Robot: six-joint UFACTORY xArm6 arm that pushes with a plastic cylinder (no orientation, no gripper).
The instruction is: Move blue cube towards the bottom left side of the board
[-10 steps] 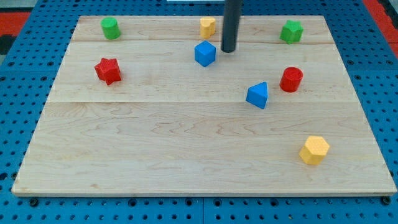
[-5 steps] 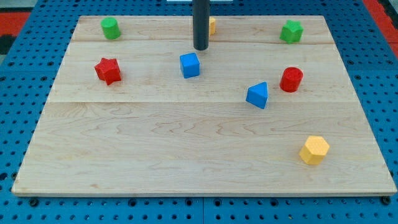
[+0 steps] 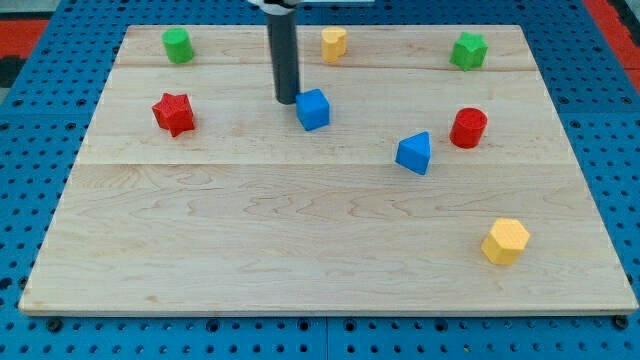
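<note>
The blue cube (image 3: 313,109) sits on the wooden board (image 3: 300,240), a little left of centre in the upper half. My tip (image 3: 287,100) is at the cube's upper left, right beside it, touching or nearly so. The dark rod rises from there to the view's top.
A red star block (image 3: 174,113) lies at the left, a green block (image 3: 178,44) at top left, a yellow block (image 3: 334,42) at top centre, a green star block (image 3: 468,50) at top right. A blue wedge-shaped block (image 3: 414,153) and a red cylinder (image 3: 468,128) lie right of centre; a yellow hexagonal block (image 3: 505,241) at bottom right.
My tip swept left from the cube's upper right to its upper left. The blue cube was pushed down and left, then shifted slightly right.
</note>
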